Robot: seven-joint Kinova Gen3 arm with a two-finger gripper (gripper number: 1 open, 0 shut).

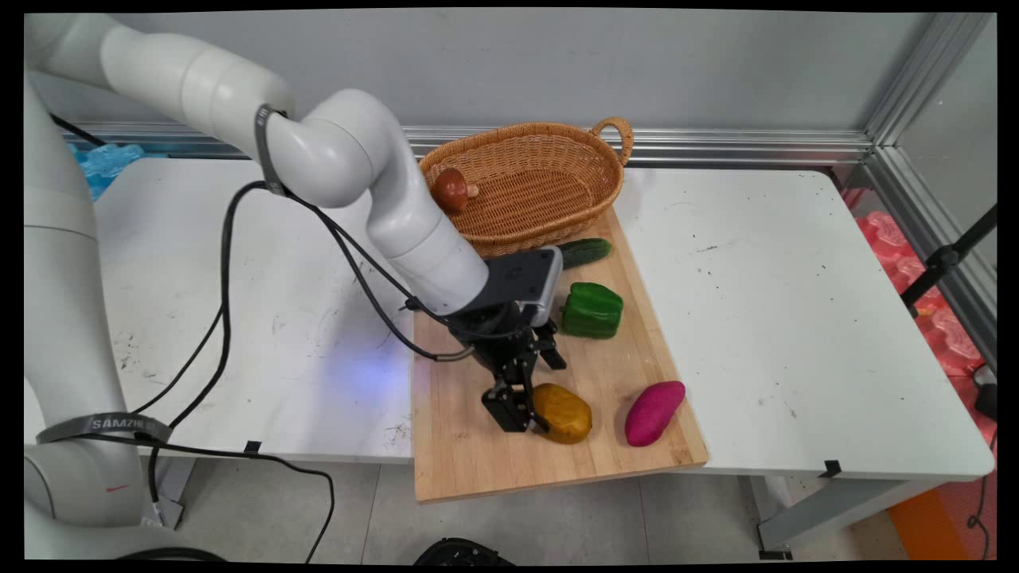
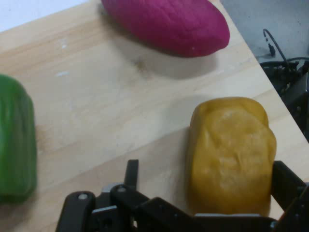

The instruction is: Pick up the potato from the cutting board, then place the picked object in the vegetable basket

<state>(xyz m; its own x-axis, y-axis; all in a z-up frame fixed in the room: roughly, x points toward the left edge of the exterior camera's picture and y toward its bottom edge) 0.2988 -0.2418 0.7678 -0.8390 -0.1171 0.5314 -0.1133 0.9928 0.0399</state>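
My black gripper (image 1: 533, 387) is low over the wooden cutting board (image 1: 470, 454), open, with a yellow-brown potato (image 1: 567, 414) between its fingers. In the hand view the potato (image 2: 231, 154) lies against the right finger (image 2: 286, 182), while the left finger (image 2: 131, 170) stands well clear of it on bare wood. A magenta sweet potato (image 1: 653, 412) (image 2: 169, 24) lies just beyond the potato on the same board. A green bell pepper (image 1: 592, 310) (image 2: 14, 145) sits further back on the board.
A wicker basket (image 1: 557, 135) stands at the board's far end with a brown mushroom (image 1: 451, 190) inside it. A cucumber (image 1: 585, 252) lies in front of the basket. The board overhangs the table's near edge (image 1: 318, 458). Black cables hang from the arm at left.
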